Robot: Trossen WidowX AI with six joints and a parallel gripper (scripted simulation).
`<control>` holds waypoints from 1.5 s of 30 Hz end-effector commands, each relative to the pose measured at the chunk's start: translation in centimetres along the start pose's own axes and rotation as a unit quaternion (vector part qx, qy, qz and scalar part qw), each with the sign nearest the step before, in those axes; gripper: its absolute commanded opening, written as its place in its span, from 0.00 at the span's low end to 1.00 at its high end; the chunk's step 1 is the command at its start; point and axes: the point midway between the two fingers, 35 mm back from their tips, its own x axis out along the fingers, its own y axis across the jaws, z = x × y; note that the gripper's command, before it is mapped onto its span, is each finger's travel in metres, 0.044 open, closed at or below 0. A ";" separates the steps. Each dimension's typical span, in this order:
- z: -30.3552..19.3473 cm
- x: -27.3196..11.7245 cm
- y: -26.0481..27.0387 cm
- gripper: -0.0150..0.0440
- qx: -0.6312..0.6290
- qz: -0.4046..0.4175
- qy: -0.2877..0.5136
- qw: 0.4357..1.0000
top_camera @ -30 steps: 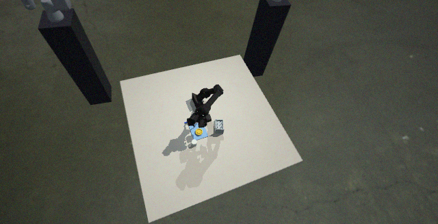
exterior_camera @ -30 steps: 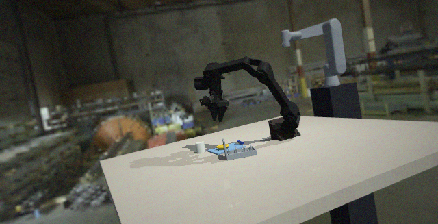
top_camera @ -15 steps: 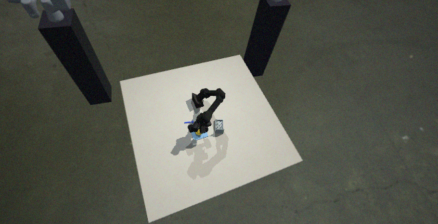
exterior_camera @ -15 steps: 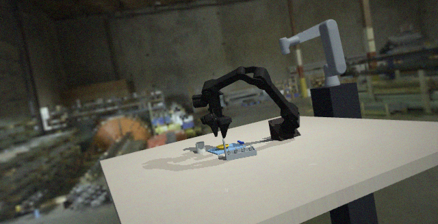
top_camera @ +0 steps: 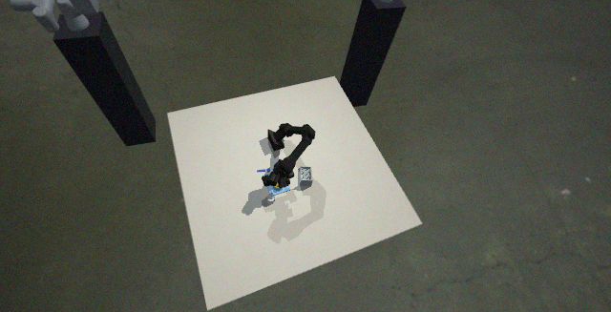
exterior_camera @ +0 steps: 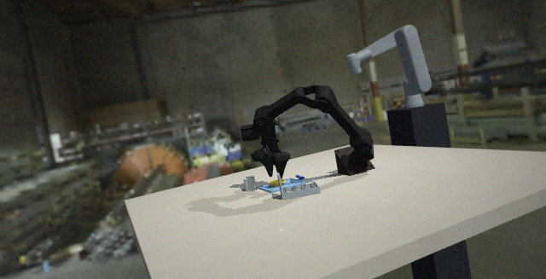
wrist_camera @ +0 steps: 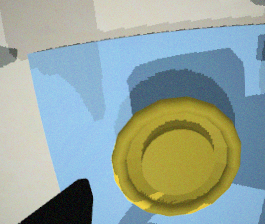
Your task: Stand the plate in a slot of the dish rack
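The yellow plate (top_camera: 277, 186) (exterior_camera: 277, 183) (wrist_camera: 178, 160) lies flat, face up, on a light blue mat (top_camera: 285, 190) (exterior_camera: 266, 188) (wrist_camera: 73, 100). My gripper (exterior_camera: 275, 176) is open and points down, a little above the plate, with nothing between its fingers. In the wrist view one black finger shows at the lower left, clear of the plate's rim; only a sliver of the other shows at the right edge. The grey dish rack (top_camera: 305, 183) (exterior_camera: 299, 192) stands beside the mat, with a row of rails and a taller end. No plate stands in it.
A light grey cup-like object (top_camera: 271, 198) (exterior_camera: 250, 183) stands on the table (top_camera: 239, 264) (exterior_camera: 341, 228) near the mat. A small dark blue object (top_camera: 263, 170) (exterior_camera: 300, 177) lies on the mat's other side. Other grey arms stand on dark pedestals (top_camera: 377, 40) (exterior_camera: 418, 127) beyond the table.
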 end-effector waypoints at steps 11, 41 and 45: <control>-0.3 2.5 0.2 0.93 0.001 0.003 0.002 1.000; 0.0 0.6 -0.2 0.41 0.001 -0.001 -0.002 1.000; 0.1 -1.2 -0.3 0.25 0.001 -0.003 -0.003 1.000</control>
